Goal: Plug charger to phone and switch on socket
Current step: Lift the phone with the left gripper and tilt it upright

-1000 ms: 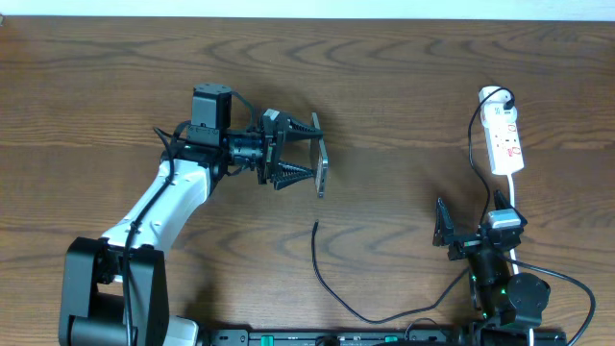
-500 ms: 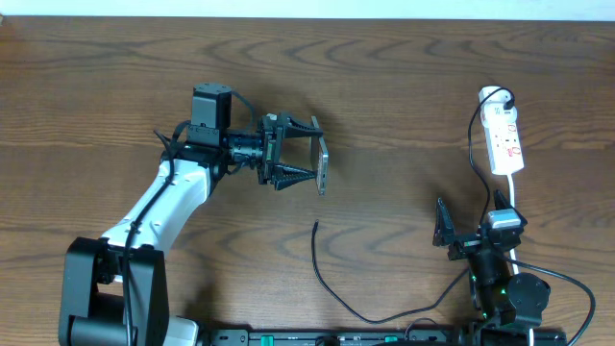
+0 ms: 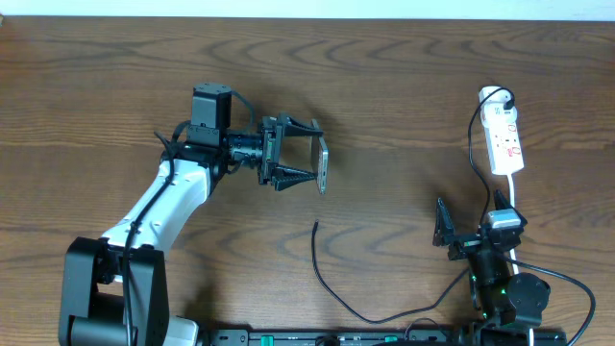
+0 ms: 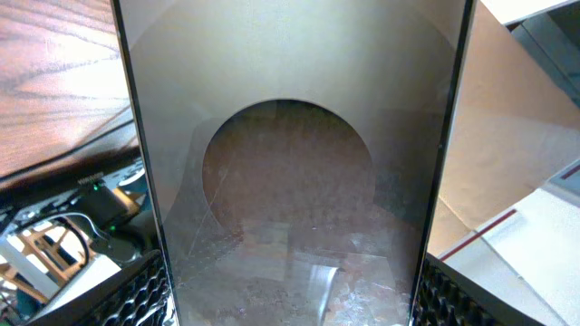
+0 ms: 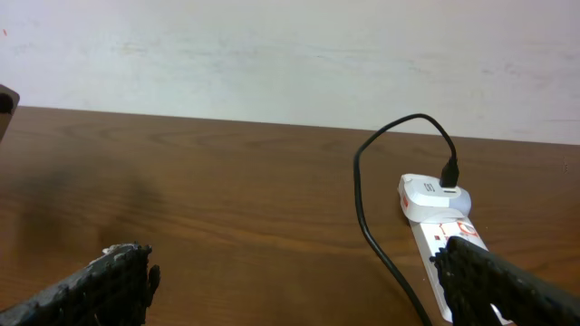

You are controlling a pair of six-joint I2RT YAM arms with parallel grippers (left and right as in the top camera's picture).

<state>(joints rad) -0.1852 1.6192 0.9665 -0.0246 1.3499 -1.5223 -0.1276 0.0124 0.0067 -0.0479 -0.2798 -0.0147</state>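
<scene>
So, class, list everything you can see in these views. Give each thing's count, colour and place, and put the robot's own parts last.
table: one, brown wood, under everything.
phone: one, silver-grey edges with a dark glossy face, held on edge, left of centre.
charger: one, thin black cable, its tip lying free on the table nearer the robot than the phone.
socket: one, white strip with red marks, far right.
black plug: one, black, in the socket's far end.
left hand: one, black, shut on the phone.
right hand: one, black, open and empty, by the socket's near end.
</scene>
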